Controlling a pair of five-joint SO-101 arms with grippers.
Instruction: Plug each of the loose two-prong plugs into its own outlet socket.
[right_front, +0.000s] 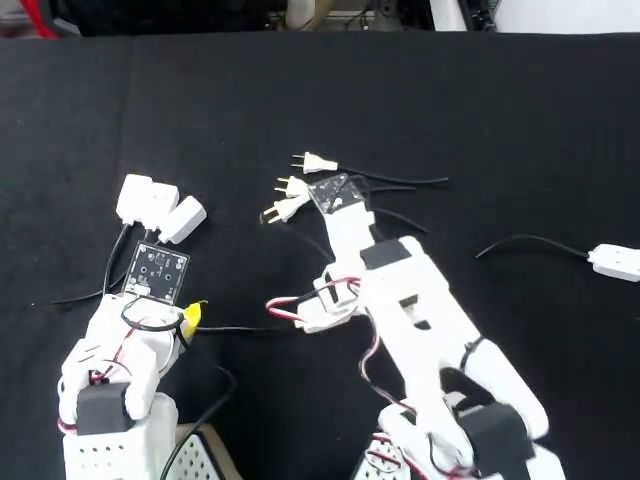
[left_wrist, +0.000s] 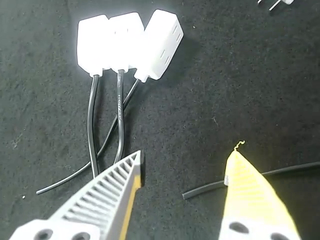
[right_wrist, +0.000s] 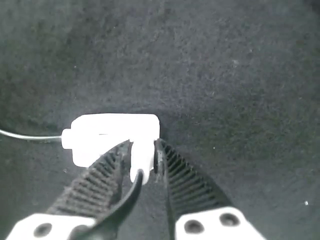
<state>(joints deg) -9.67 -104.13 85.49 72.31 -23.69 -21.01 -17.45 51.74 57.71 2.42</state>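
Ribbed right fingers (right_wrist: 186, 186) pinch white plug (right_wrist: 114, 132); left fingers (left_wrist: 250, 196) (one yellow) spread wide near boxy sockets (left_wrist: 125, 45).

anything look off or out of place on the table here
One white cord end lies alone at the high view's right edge, far from the three sockets and the plugs; whether it is a plug or socket I cannot tell. The end socket sits tilted against its neighbours.

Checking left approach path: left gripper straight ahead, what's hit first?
Left gripper: probably the black cords lying ahead, then the cluster of three outlet sockets; height above the cloth is unclear.
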